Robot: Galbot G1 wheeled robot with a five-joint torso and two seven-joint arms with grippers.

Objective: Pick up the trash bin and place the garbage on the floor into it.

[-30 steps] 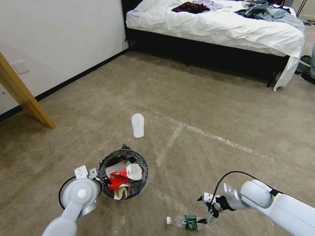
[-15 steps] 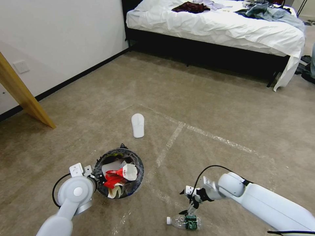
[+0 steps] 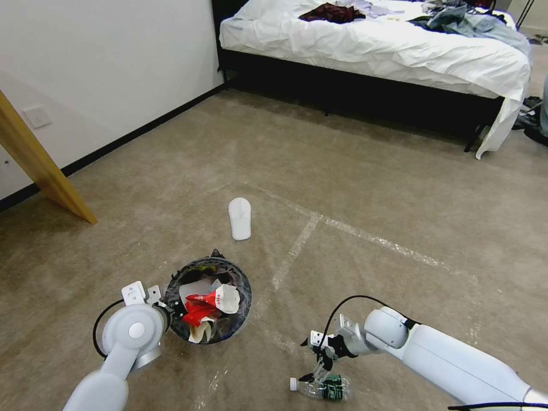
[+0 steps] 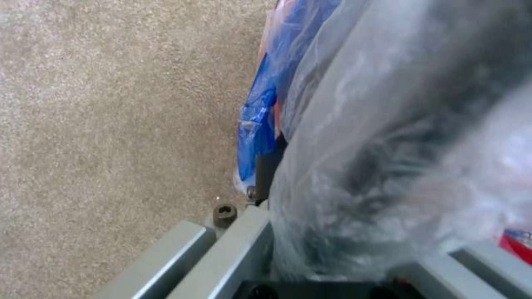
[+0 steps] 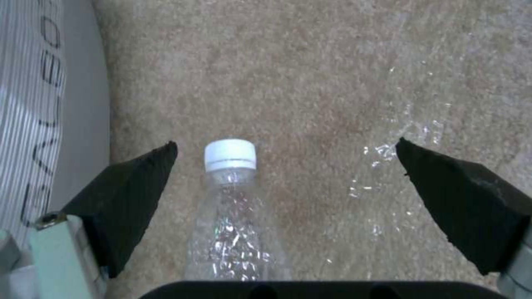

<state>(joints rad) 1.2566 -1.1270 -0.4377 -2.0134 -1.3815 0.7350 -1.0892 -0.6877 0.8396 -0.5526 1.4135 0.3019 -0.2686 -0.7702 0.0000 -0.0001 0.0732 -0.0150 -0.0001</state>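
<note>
head view: the left pincer is clenched on the rim of the trash bin, near left, already holding white paper and red wrappers. the right pincer hangs spread wide over a clear plastic bottle lying on the floor, near right. a white slipper farther off also remains, so the job looks partly done

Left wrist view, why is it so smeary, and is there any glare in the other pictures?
Left wrist view: the trash bin liner sits right against the lens, out of focus. Right wrist view: bright glints on the clear bottle and the floor tape; right pincer tips sharp. Head view: even light, soft shadows, no glare.
</note>
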